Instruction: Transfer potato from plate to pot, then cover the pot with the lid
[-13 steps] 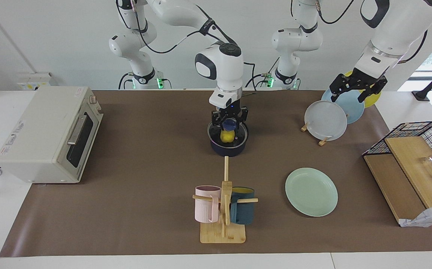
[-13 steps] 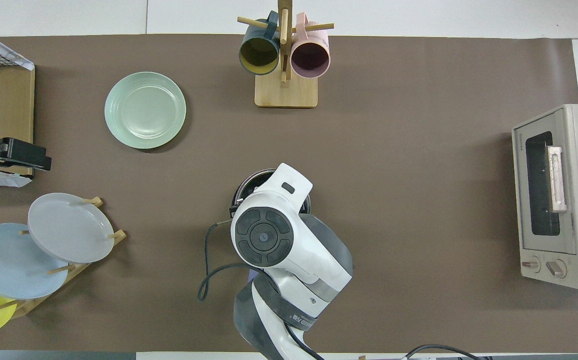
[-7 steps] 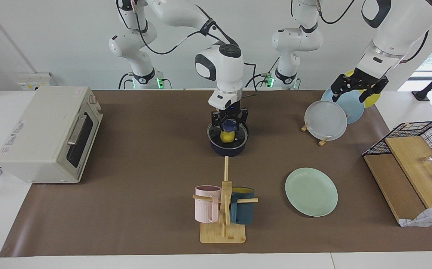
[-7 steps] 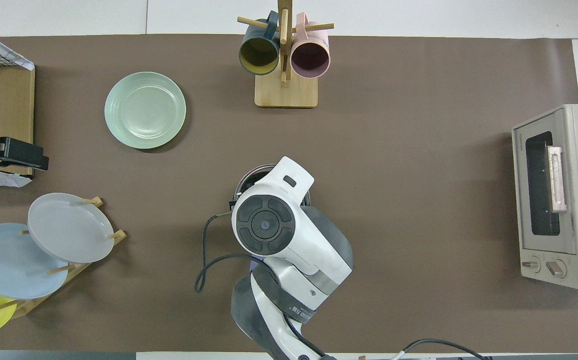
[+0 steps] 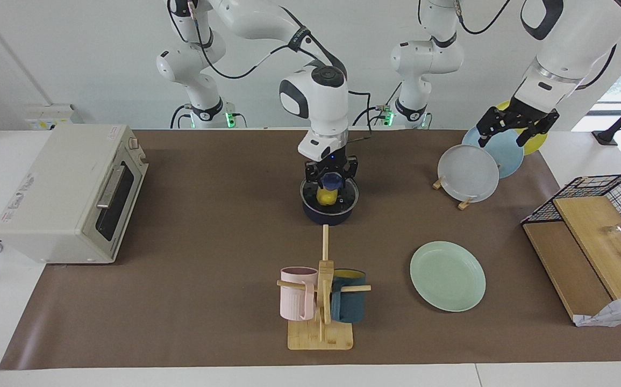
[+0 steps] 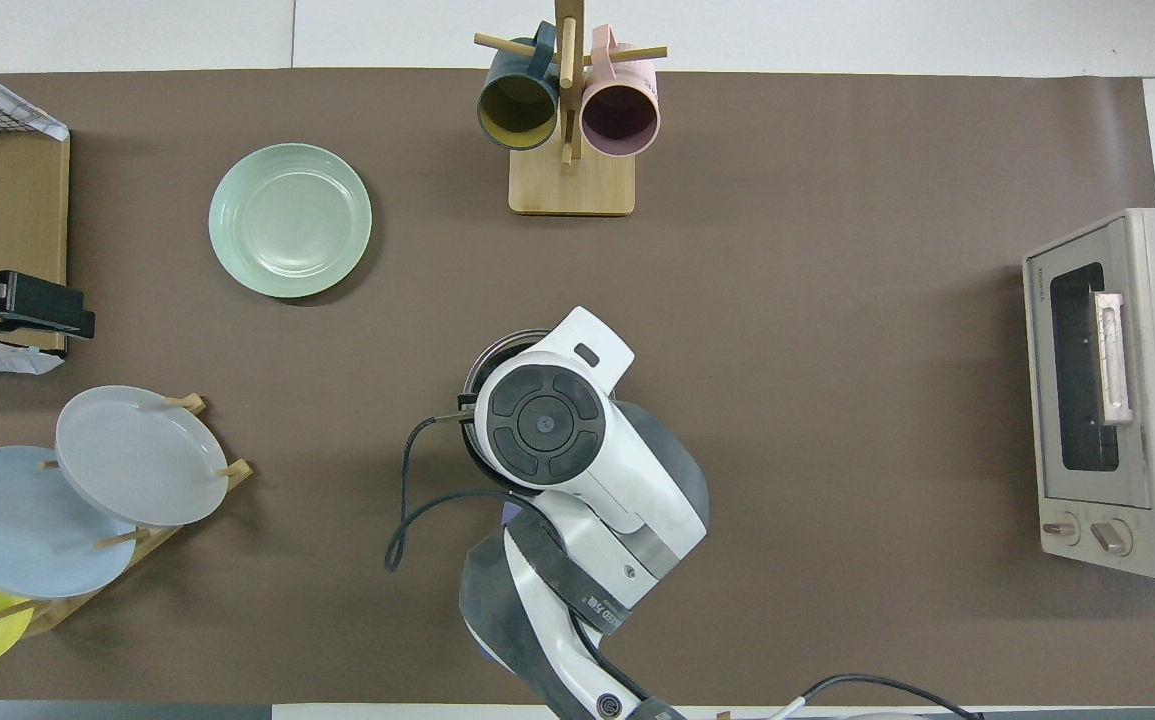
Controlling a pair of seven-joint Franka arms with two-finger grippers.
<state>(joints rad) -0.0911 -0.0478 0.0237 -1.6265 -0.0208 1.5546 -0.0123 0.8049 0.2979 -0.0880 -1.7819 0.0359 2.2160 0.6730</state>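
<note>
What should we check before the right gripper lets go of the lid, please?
1. Potato lies in the pot: ok.
2. Plate has nothing on it: ok.
3. Right gripper shut on the lid at its knob: ok.
4. Lid centred over the pot: ok.
5. Lid seated on the pot's rim: cannot tell.
6. Left gripper open, waiting over the plate rack, well away from the pot: ok.

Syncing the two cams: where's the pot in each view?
Facing view: pot at centre, under the right claw, nearer the robots than the mug rack.
Overhead view: only the pot's rim shows, mid-frame, mostly hidden by the right arm.
Shared landmark: the mug rack.
</note>
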